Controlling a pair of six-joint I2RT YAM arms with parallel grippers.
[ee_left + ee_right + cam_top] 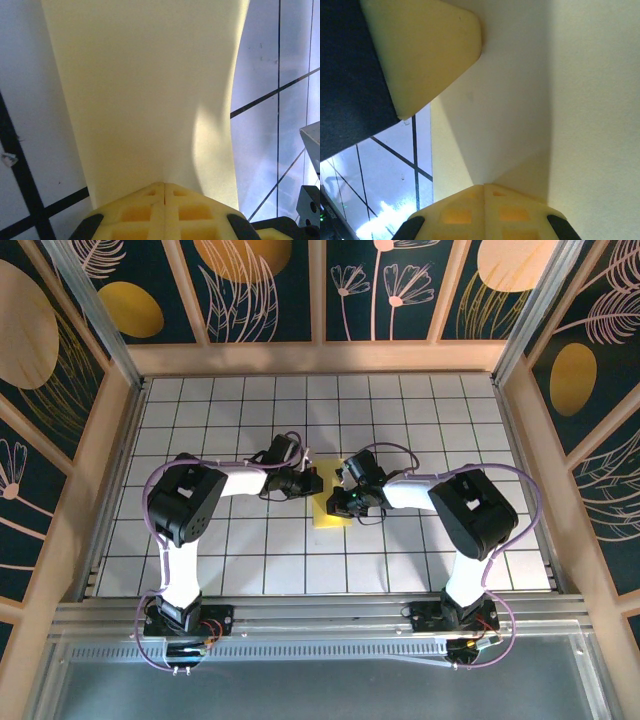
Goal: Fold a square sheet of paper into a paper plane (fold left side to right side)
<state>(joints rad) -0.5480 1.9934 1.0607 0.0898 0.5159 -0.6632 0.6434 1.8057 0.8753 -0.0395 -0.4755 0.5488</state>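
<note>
Overhead rear view; both wrist cameras tight on the paper [150, 100]

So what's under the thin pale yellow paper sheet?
The white gridded table lies under the thin pale yellow paper sheet; it shows around the edges, but tiles directly beneath are covered.

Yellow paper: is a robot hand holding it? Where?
Can't tell. Both shut, the left gripper and right gripper meet the paper at their tips: pinching or pressing.
</note>
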